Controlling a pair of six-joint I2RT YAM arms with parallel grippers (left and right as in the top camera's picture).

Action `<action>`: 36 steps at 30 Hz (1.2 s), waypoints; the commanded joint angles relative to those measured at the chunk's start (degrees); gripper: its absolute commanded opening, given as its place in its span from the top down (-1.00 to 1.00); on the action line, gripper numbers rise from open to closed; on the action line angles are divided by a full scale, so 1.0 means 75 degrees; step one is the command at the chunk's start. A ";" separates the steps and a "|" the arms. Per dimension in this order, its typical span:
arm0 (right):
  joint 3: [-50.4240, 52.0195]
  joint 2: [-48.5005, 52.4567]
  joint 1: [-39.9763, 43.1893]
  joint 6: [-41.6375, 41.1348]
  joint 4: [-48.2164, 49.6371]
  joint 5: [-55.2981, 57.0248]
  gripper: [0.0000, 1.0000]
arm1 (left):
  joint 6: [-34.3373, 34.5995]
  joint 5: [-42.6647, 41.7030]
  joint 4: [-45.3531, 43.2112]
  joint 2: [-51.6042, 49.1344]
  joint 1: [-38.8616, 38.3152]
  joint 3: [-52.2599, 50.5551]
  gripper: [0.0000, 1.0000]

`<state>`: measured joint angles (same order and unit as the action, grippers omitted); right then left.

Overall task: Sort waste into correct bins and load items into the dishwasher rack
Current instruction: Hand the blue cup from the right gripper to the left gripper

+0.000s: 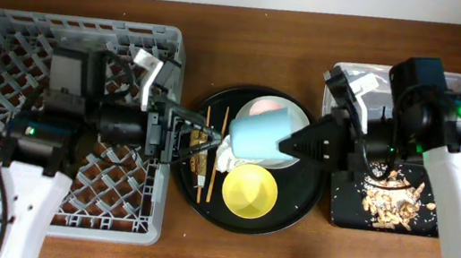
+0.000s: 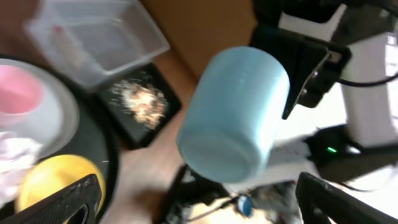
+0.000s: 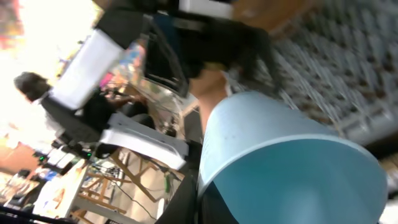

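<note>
Two robot arms meet over a round black tray [image 1: 290,221] in the middle of the table; the right gripper [image 1: 288,143] is clenched on the rim of a small blue cup [image 1: 256,137], seemingly with one finger inside the mouth and one outside; it holds the cup on its side in the air above the tray, base pointing left; the left gripper [image 1: 182,138] faces that base from just beside the grey dishwasher rack [image 1: 9,34], jaws spread wide and empty, near the cup but not touching it; on the tray lie a yellow bowl [image 1: 250,191], a pink cup [image 1: 261,106] on a pale plate [image 1: 299,121], crumpled tissue [image 1: 227,156] and two chopsticks [image 1: 200,193]; the blue cup looks like light, rigid, smooth plastic, so I judge it easy to lift yet apt to slide or swivel in a pinch; the free base end of its wall looks the surest place for the left jaws to close.
</note>
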<state>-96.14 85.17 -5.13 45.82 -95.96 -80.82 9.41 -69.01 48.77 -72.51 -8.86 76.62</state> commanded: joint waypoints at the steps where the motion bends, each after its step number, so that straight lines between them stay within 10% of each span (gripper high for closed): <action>1: 0.0050 -0.0073 -0.0245 0.0618 0.0058 -0.1023 0.92 | -0.0659 -0.1609 -0.0017 -0.0207 0.0003 0.0047 -0.98; 12: 0.0050 -0.0070 -0.0973 0.0662 0.0557 -0.1075 0.92 | -0.0702 -0.2291 -0.0052 -0.0216 -0.0029 0.0047 -0.95; 23: 0.0050 0.0038 -0.1279 0.0662 0.0924 -0.0822 0.91 | -0.0697 -0.2256 -0.0286 -0.0216 -0.0455 0.0047 -0.33; 32: 0.0050 0.0318 -0.1279 0.0662 0.0927 -0.0822 0.88 | -0.0697 -0.2226 -0.0452 -0.0216 -0.0455 0.0047 -0.28; 36: 0.0047 0.0323 -0.1218 0.0659 0.0930 -0.0790 0.25 | -0.0691 -0.1789 -0.0449 -0.0216 -0.0446 0.0050 -0.01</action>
<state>-96.07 86.74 -14.35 50.30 -89.10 -87.05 5.10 -83.33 45.76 -74.28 -11.94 76.62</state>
